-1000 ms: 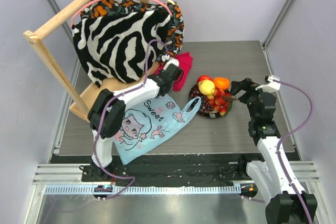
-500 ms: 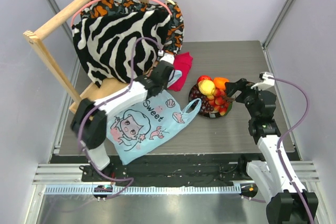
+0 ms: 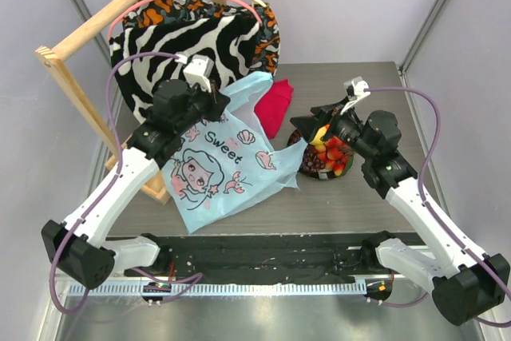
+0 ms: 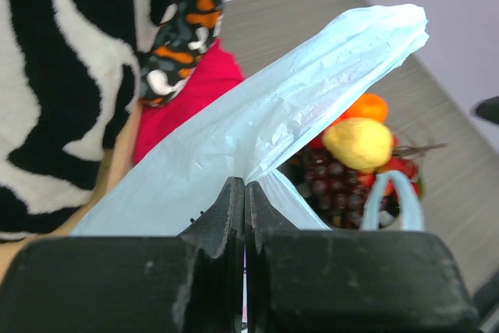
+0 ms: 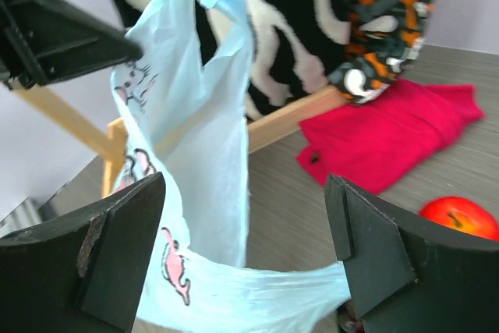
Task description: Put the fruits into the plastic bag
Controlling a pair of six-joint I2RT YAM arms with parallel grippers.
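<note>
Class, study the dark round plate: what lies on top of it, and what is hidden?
On the plate: yellow fruit, orange, dark grapes, red-yellow balls, red apple. From above, the right gripper covers part of the pile; the plate's surface under the fruit is hidden.

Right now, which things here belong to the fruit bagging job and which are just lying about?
Job: plastic bag, pinched in the left hand; red apple; yellow fruit; orange; dark grapes; open right hand.
Lying about: red cloth; zebra-striped fabric; wooden rack.
</note>
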